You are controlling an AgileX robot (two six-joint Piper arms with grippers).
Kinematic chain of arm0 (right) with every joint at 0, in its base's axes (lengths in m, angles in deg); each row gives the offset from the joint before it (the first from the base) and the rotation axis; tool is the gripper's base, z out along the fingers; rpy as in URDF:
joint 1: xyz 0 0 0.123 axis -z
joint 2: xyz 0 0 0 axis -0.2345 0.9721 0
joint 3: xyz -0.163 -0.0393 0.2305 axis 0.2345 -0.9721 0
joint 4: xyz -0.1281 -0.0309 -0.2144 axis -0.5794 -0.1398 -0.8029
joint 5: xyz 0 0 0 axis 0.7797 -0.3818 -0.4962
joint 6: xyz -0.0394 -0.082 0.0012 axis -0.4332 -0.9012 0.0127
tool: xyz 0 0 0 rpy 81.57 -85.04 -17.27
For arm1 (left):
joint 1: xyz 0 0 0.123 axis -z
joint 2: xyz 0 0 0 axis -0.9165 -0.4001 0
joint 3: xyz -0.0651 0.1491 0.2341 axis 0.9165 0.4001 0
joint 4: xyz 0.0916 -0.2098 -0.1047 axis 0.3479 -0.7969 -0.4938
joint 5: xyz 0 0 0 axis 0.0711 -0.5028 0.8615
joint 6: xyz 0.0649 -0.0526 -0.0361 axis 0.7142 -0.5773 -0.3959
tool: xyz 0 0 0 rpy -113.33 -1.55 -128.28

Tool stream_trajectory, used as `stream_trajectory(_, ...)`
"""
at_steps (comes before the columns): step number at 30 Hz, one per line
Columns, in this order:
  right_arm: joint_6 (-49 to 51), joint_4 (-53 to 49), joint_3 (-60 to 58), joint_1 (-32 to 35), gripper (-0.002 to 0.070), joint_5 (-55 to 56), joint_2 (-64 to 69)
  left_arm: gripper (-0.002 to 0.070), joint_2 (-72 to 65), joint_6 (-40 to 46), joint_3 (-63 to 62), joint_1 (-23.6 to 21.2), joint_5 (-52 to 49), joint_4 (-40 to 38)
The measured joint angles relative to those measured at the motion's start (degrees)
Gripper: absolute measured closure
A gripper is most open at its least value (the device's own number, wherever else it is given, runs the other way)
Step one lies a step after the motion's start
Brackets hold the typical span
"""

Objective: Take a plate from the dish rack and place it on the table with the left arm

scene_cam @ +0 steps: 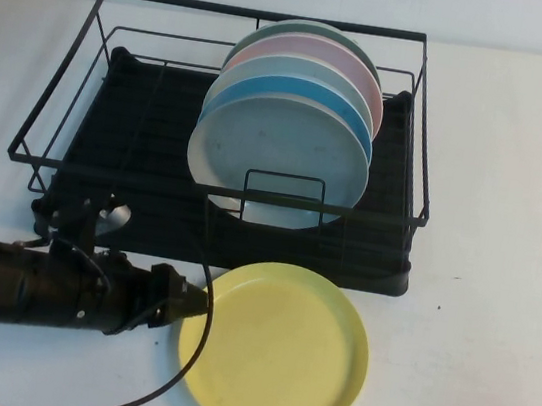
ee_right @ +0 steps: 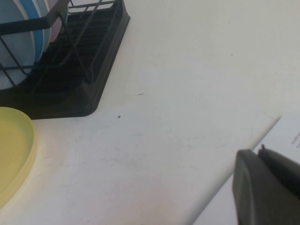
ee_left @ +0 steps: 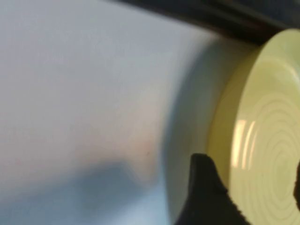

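The pale-yellow plate [scene_cam: 276,350] lies flat on the white table [scene_cam: 497,174], just in front of the black dish rack [scene_cam: 55,104]. My left arm reaches in from the left, low over the table. Its gripper [scene_cam: 202,301] is at the plate's left rim, open, with one finger outside the rim and the other over the plate's inside [ee_left: 267,154]. The left gripper [ee_left: 248,173] holds nothing. My right gripper [ee_right: 260,151] is shut and empty, parked near the table's right front edge. The plate's edge [ee_right: 14,154] and the rack's corner [ee_right: 89,70] show in the right wrist view.
Several plates stand upright in the rack: a pale grey-blue one [scene_cam: 278,154] in front, then a bright blue one [scene_cam: 296,96], a white one, a pink one [scene_cam: 302,54] and a green one. A loose black cable [scene_cam: 159,389] loops beside the left arm.
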Motion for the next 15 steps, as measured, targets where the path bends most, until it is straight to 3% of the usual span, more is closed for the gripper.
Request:
stream_trajectory(4, 0.00, 0.02, 0.00, 0.00, 0.0696, 0.00, 0.00, 0.0288, 3.47, 0.40, 0.00, -0.15, 1.31, 0.38)
stream_trajectory(8, 0.00, 0.02, 0.00, 0.00, 0.0696, 0.00, 0.00, 0.0293, 10.48, 2.06, 0.00, -1.49, 1.97, 0.51)
stream_trajectory(10, 0.00, 0.02, 0.00, 0.00, 0.0696, 0.00, 0.00, 0.0342, 15.13, 3.08, 0.00, -2.22, 3.32, 1.09)
stream_trajectory(15, 0.00, 0.02, 0.00, 0.00, 0.0696, 0.00, 0.00, 0.0601, 30.39, 4.51, 0.32, -2.70, 8.53, 8.32)
